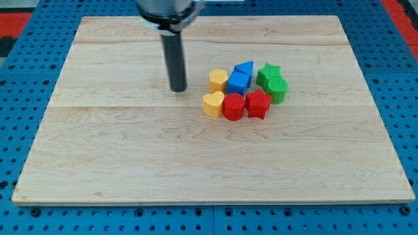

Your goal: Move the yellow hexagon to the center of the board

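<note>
Wooden board (130, 150) on a blue pegboard table (26, 72). Dark rod comes down from the view's top, my tip (177, 89) on the board, at 9 o'clock from the block cluster, near but apart. Closest block is the yellow hexagon (218, 80), at 3 o'clock from the tip. Yellow heart (213, 104) at 6 o'clock of the hexagon. Blue cube (238, 83) touching the hexagon's 3 o'clock side, blue triangle-ish block (245, 68) behind it. Red cylinder (233, 106) beside the heart, red star (258, 104) at its 3 o'clock. Green star (267, 73) and green cylinder (277, 89) at the cluster's 3 o'clock end. All eight blocks tightly bunched.
</note>
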